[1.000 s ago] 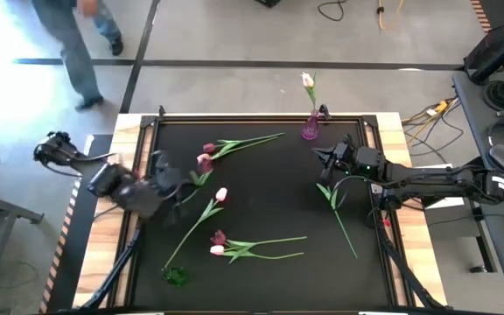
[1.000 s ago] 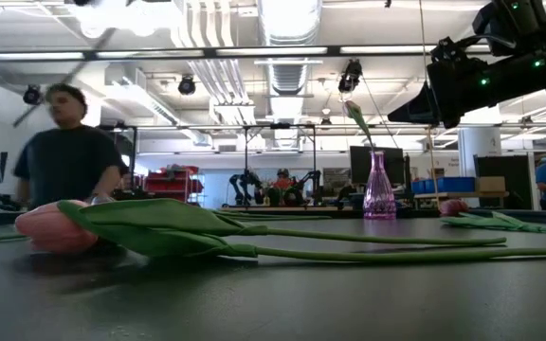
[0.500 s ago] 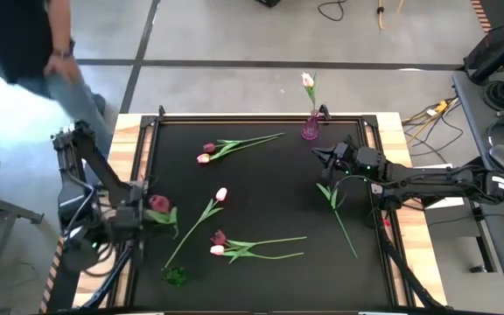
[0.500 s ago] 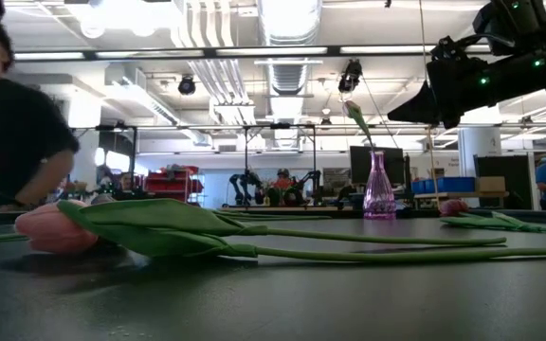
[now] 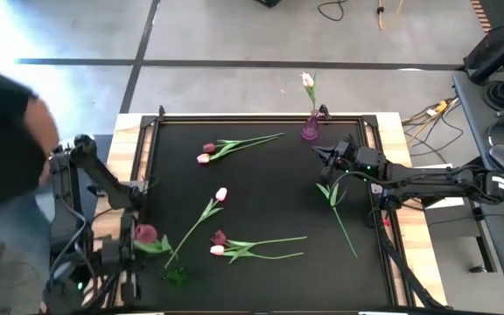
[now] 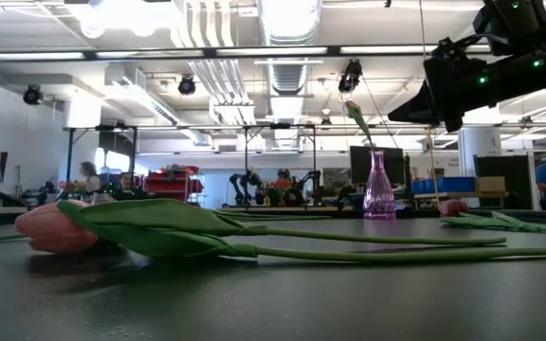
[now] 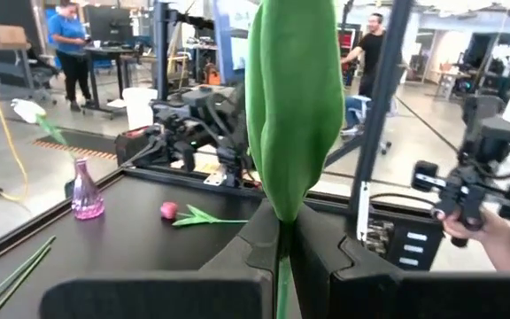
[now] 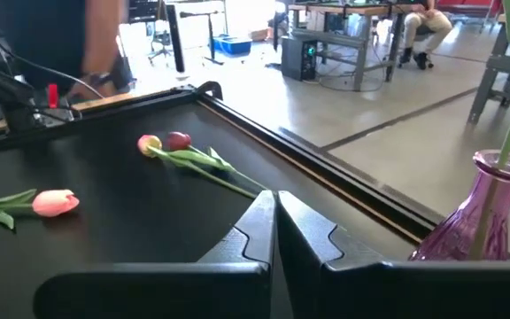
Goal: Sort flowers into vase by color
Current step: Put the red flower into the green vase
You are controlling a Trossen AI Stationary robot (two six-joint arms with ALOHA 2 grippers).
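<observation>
My left gripper (image 5: 132,242) hangs over the table's near-left edge, shut on a dark magenta tulip (image 5: 145,233). A small green vase (image 5: 175,276) stands just nearer. My right gripper (image 5: 318,154) is shut and raised near the purple vase (image 5: 310,129), which holds one pale tulip (image 5: 307,80). A green stem with leaves (image 5: 332,192) lies on the table under the right arm. Also lying flat are a dark and pale pair (image 5: 205,154), a single pale tulip (image 5: 221,194), and a second pair (image 5: 218,244). My left gripper pinches the magenta tulip's green stem (image 7: 279,252) between its two fingers, just below a broad leaf (image 7: 295,106) that stands up in front of the wrist camera. The fingers point level toward the table's right. The flower is lifted clear of the table.
A person in dark clothes (image 5: 7,175) stands close to the table's left edge beside the left arm. A hand with a controller (image 7: 481,208) shows in the left wrist view. Raised black rails (image 5: 234,116) frame the mat. Cables and equipment lie right of the table.
My left gripper has carried the magenta tulip from beside the far-left pair toward the table's left and near edges, ending next to the green vase. The person has walked along the left side toward the near end. The right arm has kept still.
</observation>
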